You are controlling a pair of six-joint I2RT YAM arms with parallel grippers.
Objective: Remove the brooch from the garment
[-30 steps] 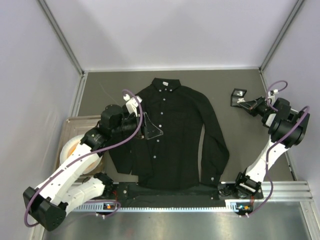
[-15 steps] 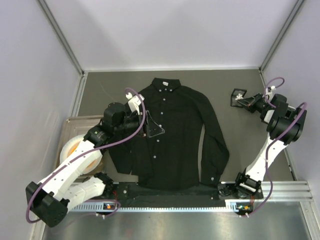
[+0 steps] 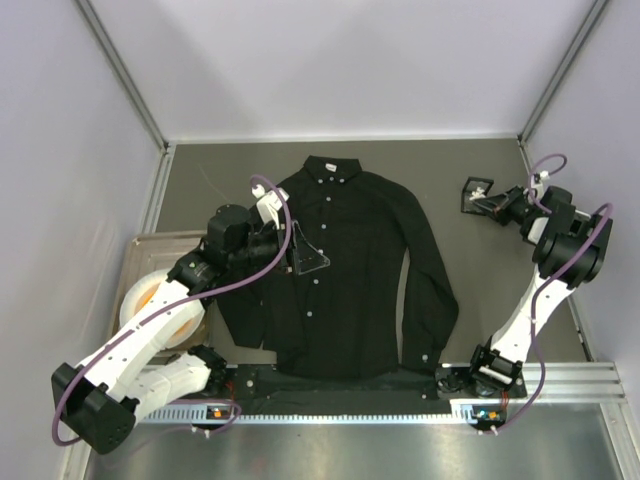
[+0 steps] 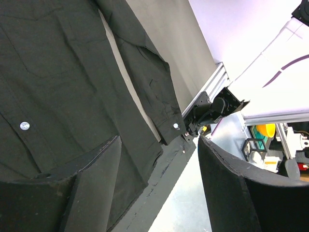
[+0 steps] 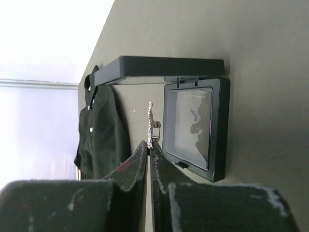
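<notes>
The brooch (image 5: pixel 150 120) is off the garment (image 3: pixel 350 290), pinched in the right end effector (image 5: pixel 149 145) beside the open box (image 5: pixel 193 126); the left end effector (image 4: pixel 159 188) hangs released; removal looks essentially done.

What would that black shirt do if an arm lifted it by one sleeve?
Probably flop: the shirt lies flat, thin cloth with soft creases along its sleeve. Likely light, and a push would probably bunch it rather than slide it whole.

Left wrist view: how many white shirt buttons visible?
2. A front button at left on the garment; a cuff button at the sleeve end. The left gripper may hide more.
</notes>
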